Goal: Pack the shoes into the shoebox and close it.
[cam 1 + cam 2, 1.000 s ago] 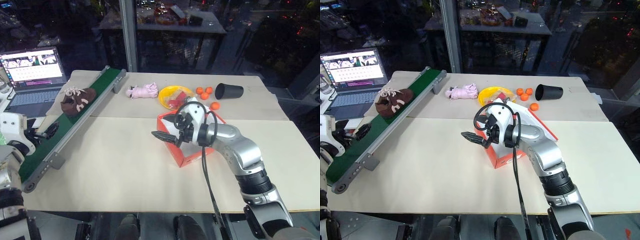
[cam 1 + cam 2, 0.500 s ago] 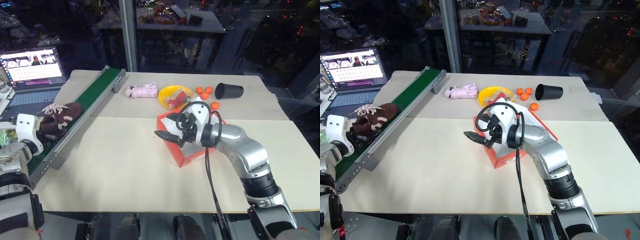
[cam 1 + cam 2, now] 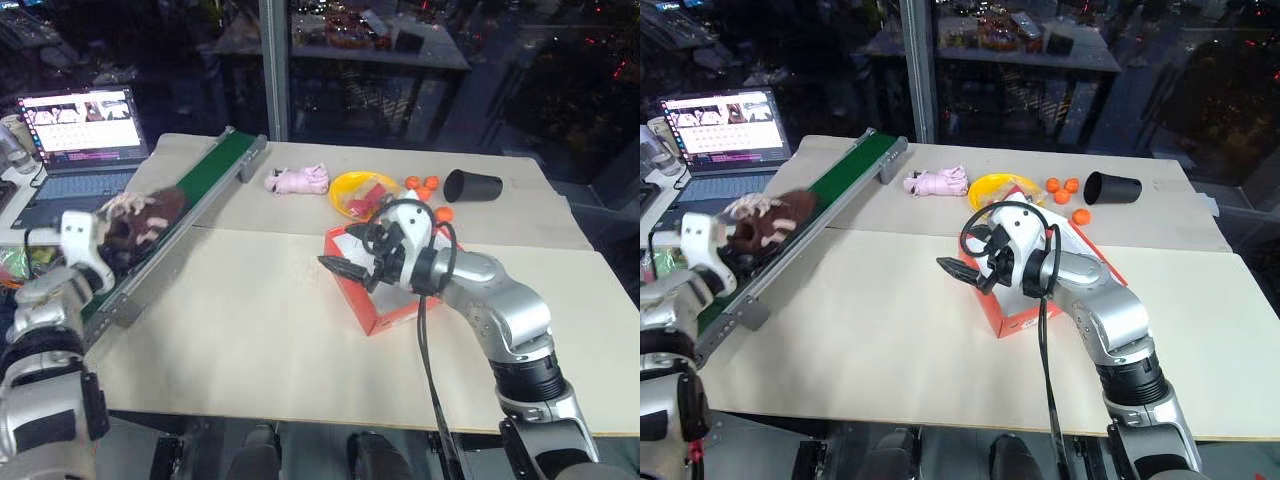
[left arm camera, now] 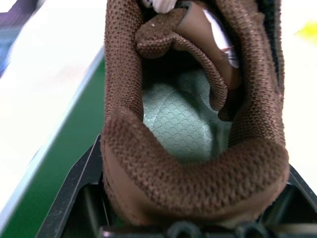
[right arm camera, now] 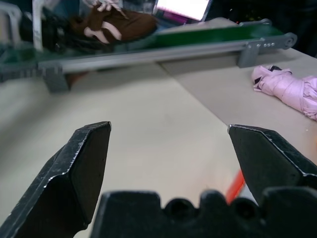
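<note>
Shoe (image 3: 140,218): lying on green conveyor (image 3: 205,186) at table's left edge, left gripper (image 4: 198,218) clasping its heel.
Right gripper (image 5: 168,163): hanging spread beside shoebox (image 3: 385,315).
Writing: none readable.

head pair overlooks table (image 3: 250,320); wrists close.
</note>
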`<act>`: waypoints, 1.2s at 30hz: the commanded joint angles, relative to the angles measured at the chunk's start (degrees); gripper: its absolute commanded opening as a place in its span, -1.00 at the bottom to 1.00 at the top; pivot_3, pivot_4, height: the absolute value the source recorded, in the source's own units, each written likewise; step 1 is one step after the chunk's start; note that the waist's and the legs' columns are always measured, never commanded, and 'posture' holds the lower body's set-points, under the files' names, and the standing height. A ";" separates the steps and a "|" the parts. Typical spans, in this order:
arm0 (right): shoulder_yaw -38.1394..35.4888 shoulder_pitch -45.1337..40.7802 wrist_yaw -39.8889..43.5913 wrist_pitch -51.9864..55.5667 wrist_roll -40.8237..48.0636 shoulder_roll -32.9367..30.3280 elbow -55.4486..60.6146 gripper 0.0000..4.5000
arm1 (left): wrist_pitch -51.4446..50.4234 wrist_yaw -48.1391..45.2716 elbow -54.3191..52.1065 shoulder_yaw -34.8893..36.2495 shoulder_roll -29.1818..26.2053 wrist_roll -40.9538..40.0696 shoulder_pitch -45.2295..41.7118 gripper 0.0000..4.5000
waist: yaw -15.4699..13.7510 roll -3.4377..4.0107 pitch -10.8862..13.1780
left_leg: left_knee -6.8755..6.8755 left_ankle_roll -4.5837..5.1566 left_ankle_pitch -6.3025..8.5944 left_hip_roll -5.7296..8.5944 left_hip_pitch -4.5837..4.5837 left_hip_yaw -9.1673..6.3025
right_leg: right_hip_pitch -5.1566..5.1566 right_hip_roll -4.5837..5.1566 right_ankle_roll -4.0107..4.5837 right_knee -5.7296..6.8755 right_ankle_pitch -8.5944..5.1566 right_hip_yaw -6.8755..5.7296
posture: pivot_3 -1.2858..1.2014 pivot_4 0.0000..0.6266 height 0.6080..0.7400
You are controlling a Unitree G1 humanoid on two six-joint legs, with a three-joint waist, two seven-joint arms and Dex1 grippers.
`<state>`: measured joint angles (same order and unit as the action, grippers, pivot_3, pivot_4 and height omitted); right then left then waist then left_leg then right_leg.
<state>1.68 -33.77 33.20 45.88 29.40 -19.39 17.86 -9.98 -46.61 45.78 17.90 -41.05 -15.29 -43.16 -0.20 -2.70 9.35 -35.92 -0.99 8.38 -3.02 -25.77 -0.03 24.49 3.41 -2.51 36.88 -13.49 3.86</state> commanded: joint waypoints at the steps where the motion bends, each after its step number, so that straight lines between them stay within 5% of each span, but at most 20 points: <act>1: -9.88 -5.54 -6.21 4.80 11.00 5.84 0.39 1.00 | -7.94 0.57 -19.48 -2.94 4.03 -5.09 -3.33 0.14 | 0.06 0.00 0.01 | 0.00 0.00 0.00 0.01 -0.05 -0.01 | 0.01 0.01 -0.03 -0.02 0.02 0.01 | 0.03 -0.52 1.00; 9: -26.90 -15.07 -25.69 8.28 33.79 15.38 -5.62 1.00 | -20.47 3.58 -37.91 -11.95 14.30 -8.39 -5.94 0.14 | 1.44 0.07 0.05 | 0.05 0.03 0.00 0.01 0.04 -0.05 | 0.00 -0.02 -0.09 0.13 0.04 0.01 | 0.03 -0.52 1.00; 17: -31.37 -17.71 -37.01 4.70 44.46 15.70 -9.18 1.00 | -24.55 2.51 -42.29 -16.88 20.71 -10.33 -9.39 0.14 | 2.57 0.32 0.20 | 0.06 0.14 -0.08 0.04 0.21 -0.05 | -0.13 -0.04 -0.09 0.14 0.04 0.09 | 0.03 -0.52 1.00; 28: -33.49 -14.33 -40.79 2.13 48.92 5.29 -8.57 1.00 | -19.61 0.66 -35.14 -15.82 17.22 -7.29 -11.17 0.14 | 2.73 0.69 0.43 | 0.06 0.16 -0.08 0.10 0.18 -0.04 | -0.12 -0.01 -0.11 0.08 0.03 0.14 | 0.03 -0.52 1.00; 36: -27.86 -13.07 -37.71 0.04 46.32 6.68 -10.46 1.00 | -21.06 1.25 -38.13 -16.75 20.01 -8.57 -11.60 0.14 | 2.88 0.72 0.45 | 0.06 0.16 -0.08 0.09 0.19 -0.05 | -0.12 -0.03 -0.11 0.11 0.03 0.16 | 0.03 -0.52 1.00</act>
<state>-26.93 -46.35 -5.92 47.78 75.95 -12.66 6.52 -31.33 -45.56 10.75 0.74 -21.12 -22.63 -51.97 2.68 -1.98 9.80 -35.86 -0.83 8.30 -2.93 -25.58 -0.08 24.37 3.37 -2.62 36.99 -13.46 4.02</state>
